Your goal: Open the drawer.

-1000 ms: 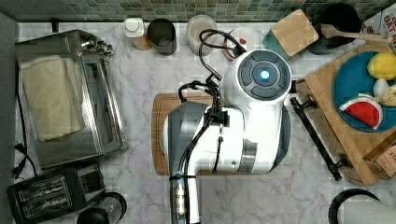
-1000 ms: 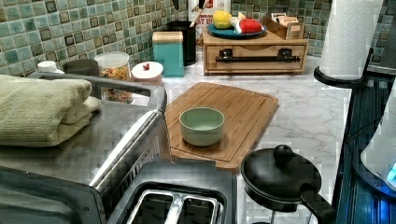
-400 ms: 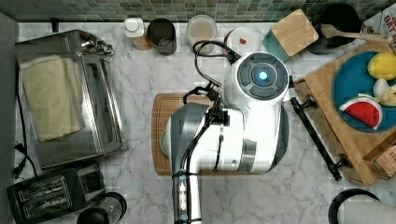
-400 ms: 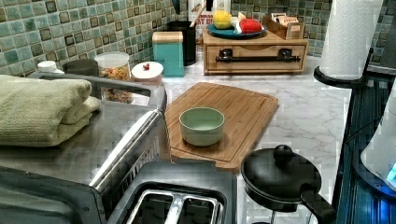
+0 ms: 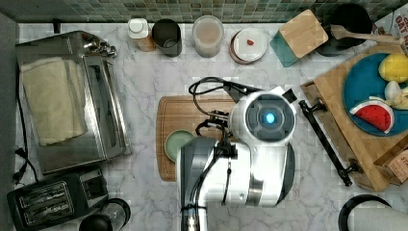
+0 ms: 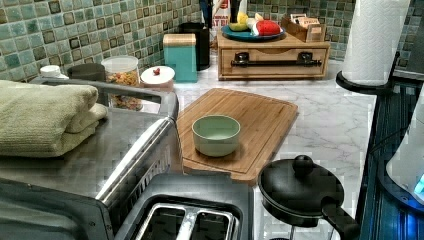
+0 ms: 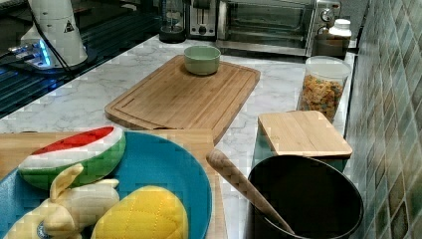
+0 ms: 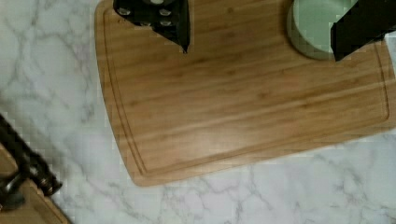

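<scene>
The drawer (image 6: 272, 70) is the light-wood front of a low box at the back of the left view, sitting flush and closed, with its black bar handle (image 6: 275, 62) across it. In the top view the handle (image 5: 327, 139) runs diagonally at the right, just right of my arm (image 5: 262, 120). The wrist view shows my gripper (image 8: 262, 51) open, its black fingers (image 8: 159, 18) hanging over the bamboo cutting board (image 8: 243, 102). There the handle (image 8: 23, 158) is off in a corner, apart from the fingers.
A green bowl (image 5: 178, 143) sits on the cutting board (image 5: 178, 108). A blue plate (image 5: 361, 91) of toy fruit rests on the drawer box. A toaster oven (image 5: 72, 115), jars (image 5: 208, 34), a teal box (image 5: 298, 36) and a paper towel roll (image 6: 375, 40) ring the counter.
My arm's wrist has shifted toward the top view's bottom, further over the cutting board. The drawer and bowl have not moved.
</scene>
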You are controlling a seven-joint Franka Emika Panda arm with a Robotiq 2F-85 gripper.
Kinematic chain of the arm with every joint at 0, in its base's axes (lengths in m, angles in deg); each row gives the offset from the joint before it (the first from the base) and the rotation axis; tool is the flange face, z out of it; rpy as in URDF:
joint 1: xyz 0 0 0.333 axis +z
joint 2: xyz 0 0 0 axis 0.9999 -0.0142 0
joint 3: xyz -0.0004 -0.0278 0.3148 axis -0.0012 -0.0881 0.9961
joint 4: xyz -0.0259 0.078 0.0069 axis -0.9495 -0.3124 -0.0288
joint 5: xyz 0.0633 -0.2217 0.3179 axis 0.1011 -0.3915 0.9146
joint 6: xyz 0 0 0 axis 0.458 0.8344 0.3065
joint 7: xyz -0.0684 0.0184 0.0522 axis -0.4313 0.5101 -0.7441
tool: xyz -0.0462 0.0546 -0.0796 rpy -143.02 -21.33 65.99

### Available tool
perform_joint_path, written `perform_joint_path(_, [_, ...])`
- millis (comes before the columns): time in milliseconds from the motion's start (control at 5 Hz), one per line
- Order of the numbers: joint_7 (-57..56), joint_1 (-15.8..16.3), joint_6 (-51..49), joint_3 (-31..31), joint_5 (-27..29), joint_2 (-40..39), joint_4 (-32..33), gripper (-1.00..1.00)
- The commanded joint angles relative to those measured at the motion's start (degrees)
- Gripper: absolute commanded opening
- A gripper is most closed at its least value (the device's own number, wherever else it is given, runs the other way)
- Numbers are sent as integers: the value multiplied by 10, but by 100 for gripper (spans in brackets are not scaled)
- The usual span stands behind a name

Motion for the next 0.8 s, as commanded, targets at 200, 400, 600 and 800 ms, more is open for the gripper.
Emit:
perform_joint_path(200, [-227,-36,88,-55,-65,66,139,100])
perform_joint_path(400, [-304,-40,131,-85,-86,69,167,100])
perform_joint_path(600, [-411,-26,182,-136,-75,44,176,100])
perform_joint_path(800, [-453,-40,197,-135,-94,38,178,100])
